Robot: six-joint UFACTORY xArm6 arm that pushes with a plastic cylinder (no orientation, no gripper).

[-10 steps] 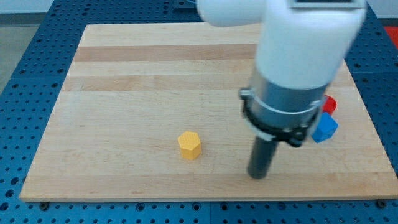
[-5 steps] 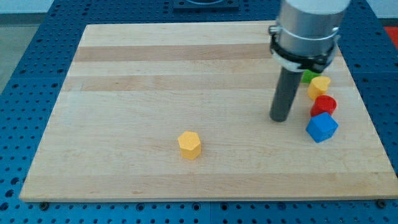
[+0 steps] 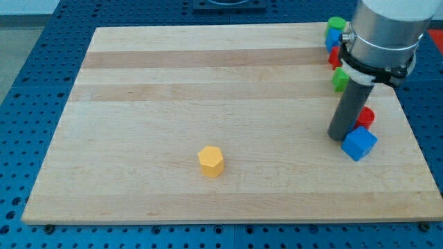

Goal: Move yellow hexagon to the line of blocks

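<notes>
The yellow hexagon [image 3: 211, 161] lies alone on the wooden board [image 3: 173, 83], below the middle and toward the view's bottom. My tip [image 3: 340, 135] rests far to its right, right beside the blue block [image 3: 359, 143] and the red block [image 3: 365, 117] at the lower end of the line of blocks. The line runs up the board's right edge: a green block [image 3: 339, 79], then a red block [image 3: 334, 57], a blue block [image 3: 333, 39] and a green block [image 3: 336, 25] at the top right corner. The rod and arm hide part of the line.
The board sits on a blue perforated table [image 3: 28, 69]. The arm's grey and white body [image 3: 381, 31] covers the top right corner.
My tip has swung from the bottom middle up to the right and now stands against the lower end of the line. The yellow hexagon has not moved. A yellow block in the line is now hidden.
</notes>
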